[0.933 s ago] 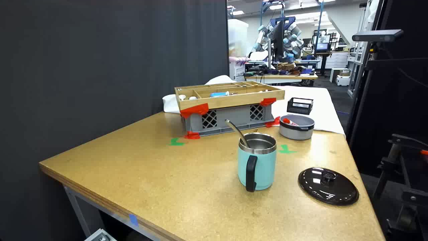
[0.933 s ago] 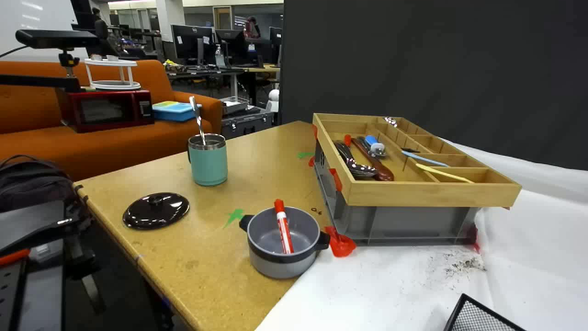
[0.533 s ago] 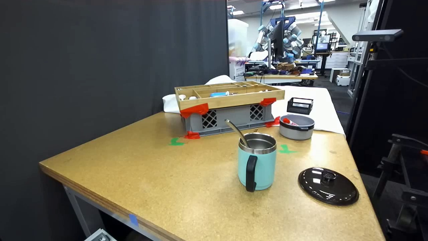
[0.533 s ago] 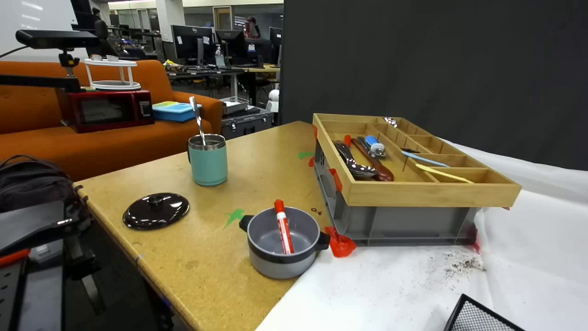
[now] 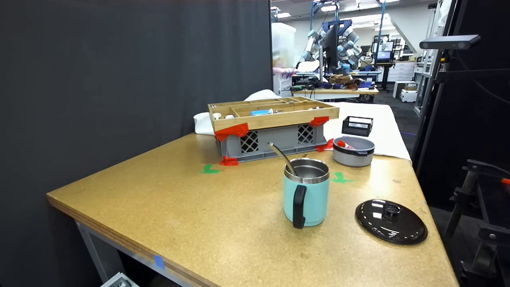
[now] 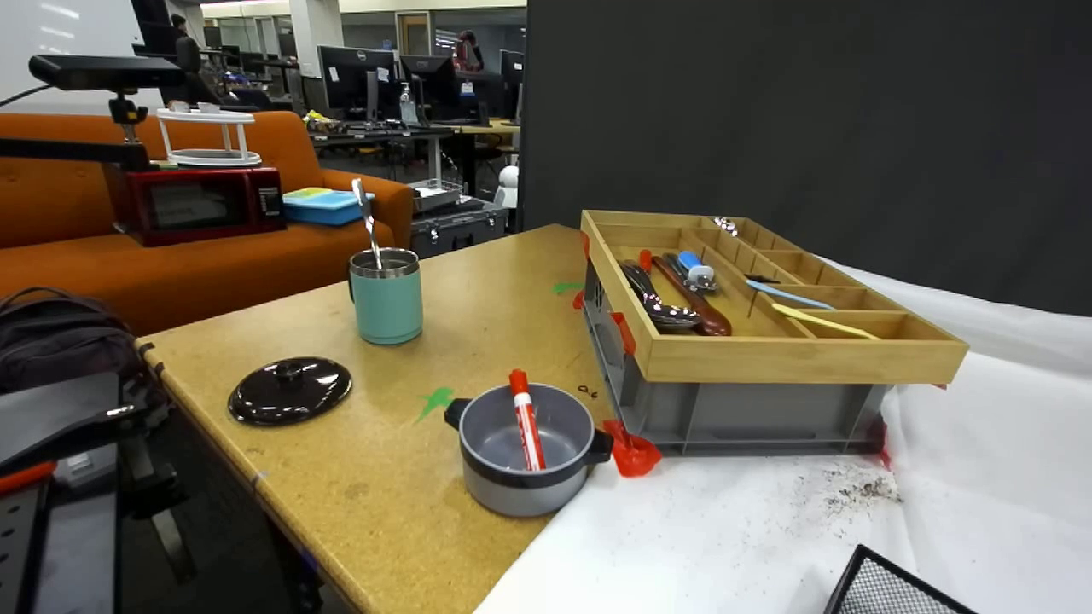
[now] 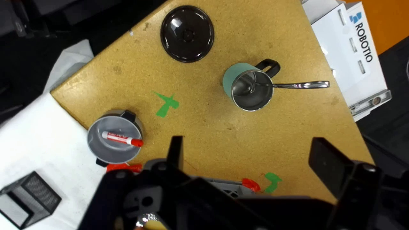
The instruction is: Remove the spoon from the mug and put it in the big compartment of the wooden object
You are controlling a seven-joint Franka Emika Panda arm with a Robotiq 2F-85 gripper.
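Spoon (image 7: 306,85) leans in upright mug (image 6: 388,304), handle past the rim; tray (image 6: 802,364) apart, atop crate (image 6: 772,418); gripper (image 7: 248,154) with fingers spread wide.

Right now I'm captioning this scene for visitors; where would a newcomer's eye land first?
Probably on the teal mug on the tan tabletop, a metal spoon poking up out of it. Next, the wooden cutlery organizer atop a grey crate, patched with red tape. In the wrist view, the black pincer looms in the foreground, open.
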